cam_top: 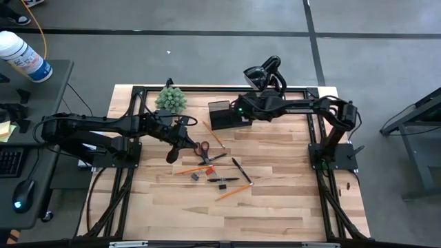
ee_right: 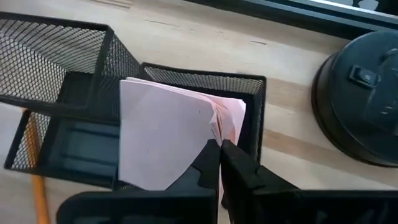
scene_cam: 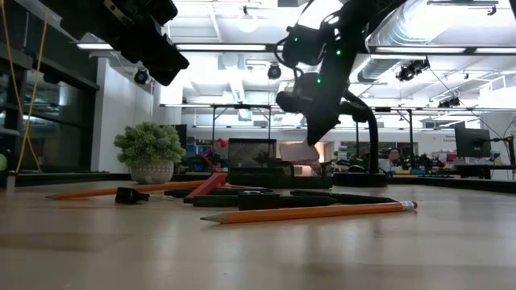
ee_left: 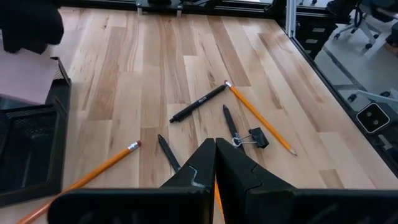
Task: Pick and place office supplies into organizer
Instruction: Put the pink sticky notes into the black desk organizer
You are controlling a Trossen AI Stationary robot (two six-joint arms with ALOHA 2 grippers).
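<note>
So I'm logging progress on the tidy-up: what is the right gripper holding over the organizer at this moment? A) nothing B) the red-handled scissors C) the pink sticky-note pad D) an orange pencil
C: the right wrist view shows the right gripper shut on the edge of the pink sticky-note pad, right over the black mesh organizer.
</note>
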